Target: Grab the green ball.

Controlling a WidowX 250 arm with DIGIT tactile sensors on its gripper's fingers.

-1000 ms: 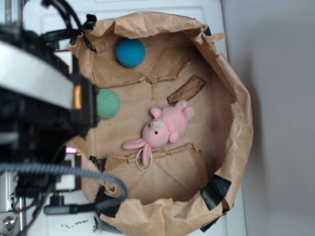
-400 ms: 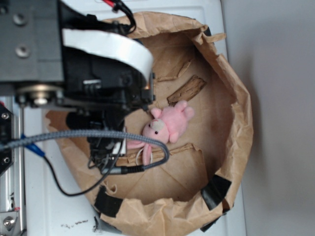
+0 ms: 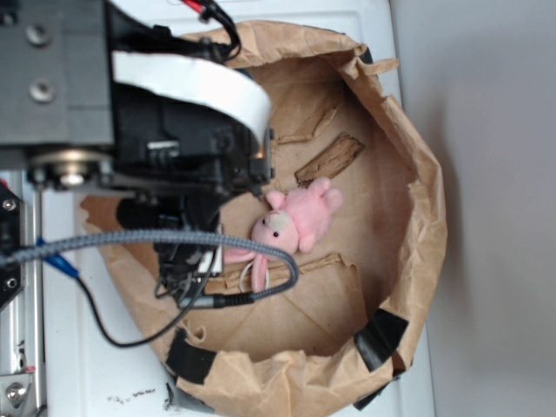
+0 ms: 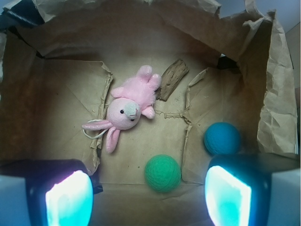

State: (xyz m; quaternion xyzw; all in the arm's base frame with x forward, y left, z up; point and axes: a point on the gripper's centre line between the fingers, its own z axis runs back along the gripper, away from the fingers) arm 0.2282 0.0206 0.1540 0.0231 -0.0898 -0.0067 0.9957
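Nothing moved since prev frame: pincer [image 4: 148,200] spread above green ball [image 4: 162,173], teal ball [image 4: 222,138] & bunny [image 4: 129,107] nearby.

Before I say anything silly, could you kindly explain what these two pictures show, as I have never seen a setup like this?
The machine is a small robot arm working over an opened brown paper bag. One picture looks down from outside, where the arm hides much of the bag. The other comes from a camera on the arm's wrist, looking past its two glowing fingers. In the bag lie a green ball, a teal-blue ball, a pink plush bunny and a piece of bark. The gripper is open and holds nothing; the green ball sits just ahead, between the fingers.
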